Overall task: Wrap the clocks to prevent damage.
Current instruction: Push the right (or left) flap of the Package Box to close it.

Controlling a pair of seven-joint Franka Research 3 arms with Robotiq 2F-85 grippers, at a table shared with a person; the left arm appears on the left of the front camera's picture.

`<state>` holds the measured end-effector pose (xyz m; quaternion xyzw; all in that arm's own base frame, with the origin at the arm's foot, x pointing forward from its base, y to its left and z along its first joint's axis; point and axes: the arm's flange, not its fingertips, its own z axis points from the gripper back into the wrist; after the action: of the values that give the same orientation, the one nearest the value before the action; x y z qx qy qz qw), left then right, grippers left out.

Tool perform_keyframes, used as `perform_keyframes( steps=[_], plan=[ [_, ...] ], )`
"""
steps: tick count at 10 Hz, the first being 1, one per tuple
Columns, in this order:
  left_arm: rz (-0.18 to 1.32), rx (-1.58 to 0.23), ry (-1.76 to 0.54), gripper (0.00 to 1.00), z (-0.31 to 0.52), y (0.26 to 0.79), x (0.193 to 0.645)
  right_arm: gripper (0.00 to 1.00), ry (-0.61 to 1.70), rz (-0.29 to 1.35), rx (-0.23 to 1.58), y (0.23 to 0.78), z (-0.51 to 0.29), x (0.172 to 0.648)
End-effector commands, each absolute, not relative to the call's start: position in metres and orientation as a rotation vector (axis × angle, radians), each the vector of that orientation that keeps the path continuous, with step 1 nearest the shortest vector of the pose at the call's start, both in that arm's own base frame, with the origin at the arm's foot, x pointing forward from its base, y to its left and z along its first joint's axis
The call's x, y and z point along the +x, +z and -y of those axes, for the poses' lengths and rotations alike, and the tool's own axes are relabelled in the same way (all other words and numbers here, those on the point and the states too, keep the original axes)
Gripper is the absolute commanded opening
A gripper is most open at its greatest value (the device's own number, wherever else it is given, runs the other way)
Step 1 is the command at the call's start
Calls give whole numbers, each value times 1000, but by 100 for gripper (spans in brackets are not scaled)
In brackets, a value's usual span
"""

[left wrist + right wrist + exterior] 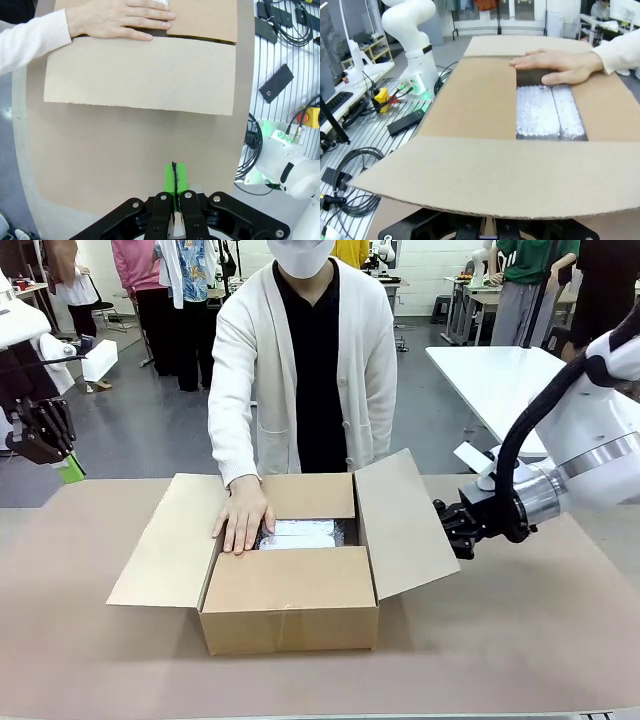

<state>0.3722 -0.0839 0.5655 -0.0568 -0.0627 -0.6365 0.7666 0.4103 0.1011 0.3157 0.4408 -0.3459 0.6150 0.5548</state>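
An open cardboard box (290, 590) sits mid-table with its side flaps spread. Inside lie bubble-wrapped bundles (298, 534), seen up close in the right wrist view (547, 112); the clocks themselves are hidden under the wrap. A person's hand (243, 520) rests flat on the box's left rim, and it also appears in the wrist views (120, 20) (560, 65). My left gripper (175, 181) is shut with green pads pressed together, held off the table's left edge (40, 430). My right gripper (456, 530) looks shut just beside the right flap (405, 525), which covers its fingertips in the right wrist view.
Brown table surface (520, 640) lies bare around the box. The left flap (140, 75) spreads toward my left gripper. My left arm's white base (415, 45), cables and a yellow stop button (382, 95) sit beyond the table edge. A white table (500, 380) stands at back right.
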Motion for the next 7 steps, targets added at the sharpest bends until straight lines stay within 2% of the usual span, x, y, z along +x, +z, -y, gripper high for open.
perform_keyframes(
  steps=[1,3,7],
  plan=[
    [139,-132,-1388,0,83,565,369,1,1460,860,1043,316,-117,417],
    [139,-132,-1388,0,83,565,369,1,1533,894,982,335,-133,413],
    [139,-132,-1388,0,83,565,369,1,1576,890,978,345,-151,413]
  ],
)
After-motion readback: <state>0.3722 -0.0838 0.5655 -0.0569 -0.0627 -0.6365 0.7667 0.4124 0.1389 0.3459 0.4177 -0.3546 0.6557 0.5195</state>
